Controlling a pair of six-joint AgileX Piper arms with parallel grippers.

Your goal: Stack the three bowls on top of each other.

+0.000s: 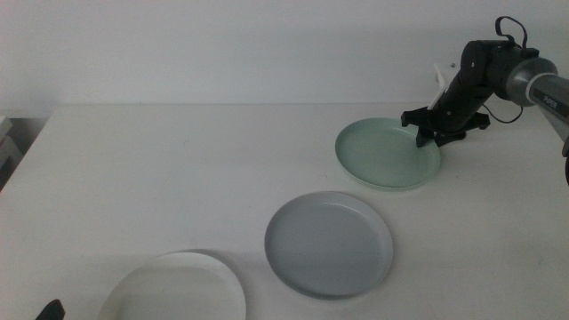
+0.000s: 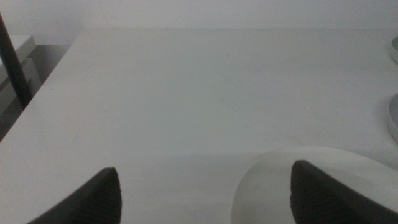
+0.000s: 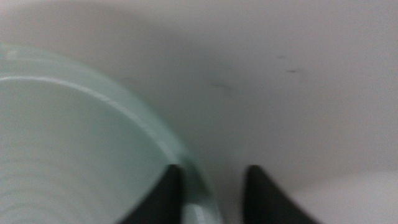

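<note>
The mint green bowl (image 1: 387, 153) sits at the back right of the table. The grey bowl (image 1: 328, 243) lies in the middle front. The white bowl (image 1: 174, 290) is at the front left, cut by the picture's edge. My right gripper (image 1: 436, 133) is at the mint bowl's far right rim. In the right wrist view its jaws (image 3: 211, 180) stand close together astride that rim (image 3: 155, 134), closing on it. The bowl rests on the table. My left gripper (image 1: 49, 309) waits at the bottom left, open (image 2: 202, 193) and empty, beside the white bowl (image 2: 323, 180).
The white table (image 1: 178, 169) has its left edge near a dark post (image 2: 13, 62). A small white object (image 1: 440, 82) is fixed to the right arm. The grey bowl's edge (image 2: 393, 115) shows in the left wrist view.
</note>
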